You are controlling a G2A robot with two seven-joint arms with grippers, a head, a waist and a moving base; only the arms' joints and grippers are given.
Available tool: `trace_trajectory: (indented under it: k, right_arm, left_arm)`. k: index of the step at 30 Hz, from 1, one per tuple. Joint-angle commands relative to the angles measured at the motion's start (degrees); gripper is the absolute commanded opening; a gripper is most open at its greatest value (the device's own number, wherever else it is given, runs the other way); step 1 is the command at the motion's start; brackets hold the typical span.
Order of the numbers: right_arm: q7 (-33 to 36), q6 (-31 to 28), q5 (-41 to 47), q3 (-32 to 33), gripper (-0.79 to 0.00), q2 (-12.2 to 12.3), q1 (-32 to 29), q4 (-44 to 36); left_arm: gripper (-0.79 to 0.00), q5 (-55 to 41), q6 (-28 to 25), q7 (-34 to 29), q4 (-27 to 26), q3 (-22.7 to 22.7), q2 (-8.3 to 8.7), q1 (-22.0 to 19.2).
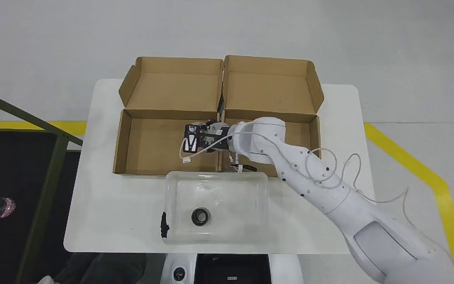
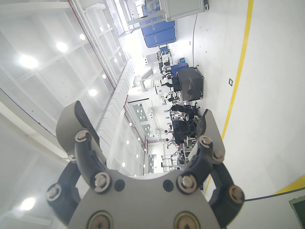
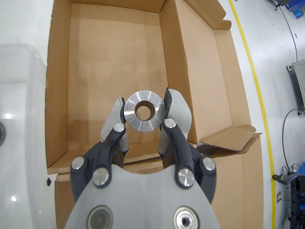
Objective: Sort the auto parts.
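Observation:
My right gripper [image 3: 144, 110] is shut on a silver metal ring [image 3: 144, 114] with a round centre hole, gripped by its rim. It hangs over the brown floor of the left cardboard box [image 3: 107, 48]. In the top view the right gripper [image 1: 194, 140] sits above the right half of that left box [image 1: 149, 145], its white arm reaching in from the lower right. A black ring [image 1: 202, 216] lies in the clear plastic bin [image 1: 241, 192] in front of the boxes. My left gripper [image 2: 143, 113] is open and holds nothing, pointing up into the room.
A second open cardboard box [image 1: 301, 138] stands right of the first, both with raised back flaps. A small black piece [image 1: 164, 227] lies at the bin's left edge. The white table [image 1: 96, 199] has free room at its left and right margins.

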Motion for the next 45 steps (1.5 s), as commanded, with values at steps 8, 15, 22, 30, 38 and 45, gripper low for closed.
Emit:
trace_trajectory:
  k: [8, 15, 22, 30, 38, 45]
  right_arm:
    - [1.23, 1.98, -2.00, -2.85, -0.785, -2.57, 2.09, 5.26]
    - [1.43, 2.64, -2.45, -4.00, -0.754, -4.22, 2.72, 7.68]
    - [2.72, 3.31, -3.25, -4.69, -0.680, -5.61, 3.02, 9.29]
    - [3.73, 3.08, -4.38, -4.88, -0.594, -6.71, 2.92, 11.09]
    - [5.05, 2.82, -5.97, -4.68, -0.514, -7.46, 2.72, 11.77]
    - [4.68, 2.57, -6.43, -3.28, -0.434, -7.58, 1.90, 10.16]
  left_arm:
    - [0.000, 0.00, 0.00, 0.00, 0.00, 0.00, 0.00, 0.00]
    - [0.000, 0.00, 0.00, 0.00, 0.00, 0.00, 0.00, 0.00]
    - [0.000, 0.00, 0.00, 0.00, 0.00, 0.00, 0.00, 0.00]
    - [0.000, 0.00, 0.00, 0.00, 0.00, 0.00, 0.00, 0.00]
    - [0.000, 0.00, 0.00, 0.00, 0.00, 0.00, 0.00, 0.00]
    - [0.000, 0.00, 0.00, 0.00, 0.00, 0.00, 0.00, 0.00]
